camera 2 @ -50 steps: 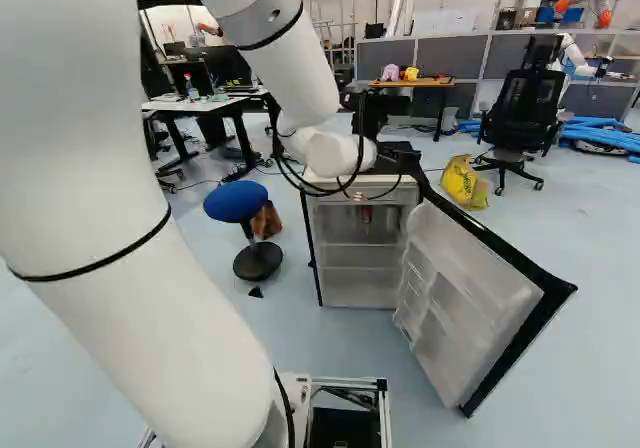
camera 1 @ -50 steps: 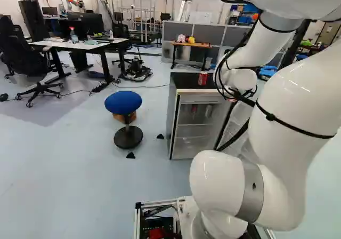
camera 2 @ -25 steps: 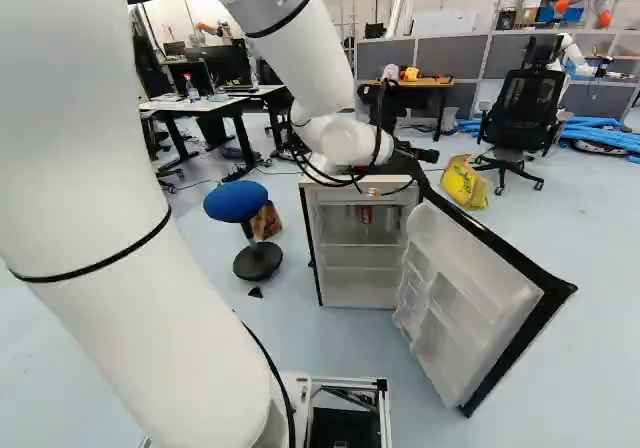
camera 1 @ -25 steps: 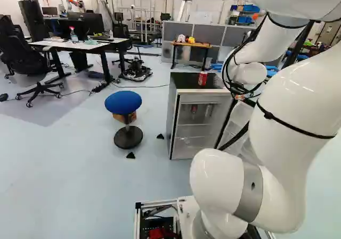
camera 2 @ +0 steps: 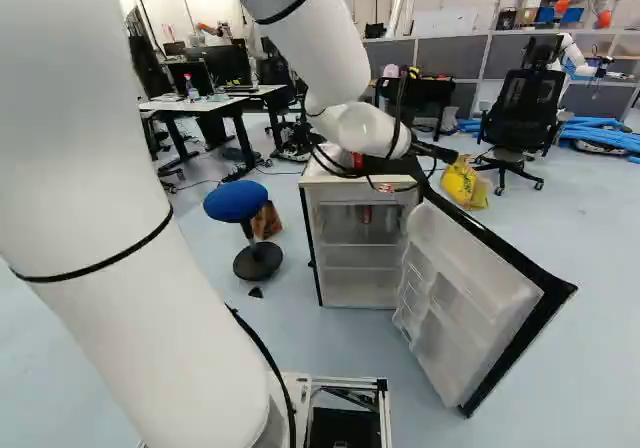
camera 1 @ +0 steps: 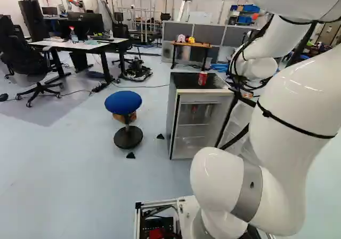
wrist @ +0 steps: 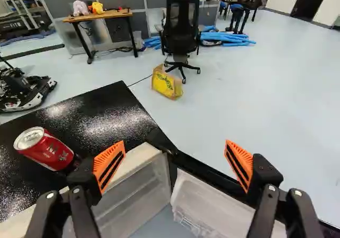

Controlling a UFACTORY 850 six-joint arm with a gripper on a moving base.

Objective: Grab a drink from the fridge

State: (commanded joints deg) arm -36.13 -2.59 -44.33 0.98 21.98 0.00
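Over the fridge's top right corner, my gripper (camera 2: 432,152) shows dark and partly hidden in the right base view. The wrist view has the gripper (wrist: 175,157) open, nothing between its orange pads, above the hinge side. The fridge (camera 1: 184,124) stands with its door (camera 2: 470,293) swung wide. On its black top is a red can (wrist: 47,149), outside one finger; the same can (camera 1: 202,78) shows in the left base view. Inside, on the upper level, are a red can (camera 2: 367,214) and a paler container (camera 2: 391,217), its kind unclear.
A blue stool (camera 1: 123,103) stands left of the fridge. Beyond the door are a yellow bag (camera 2: 465,183) and a black office chair (camera 2: 523,108). Desks (camera 1: 80,46) stand at the back left. Another robot (camera 2: 578,56) is at the far right of the right base view.
My forearm and wrist have swung right over the fridge top, towards the door side, uncovering more of the top in the left base view. The base, fridge and cans have stayed put.
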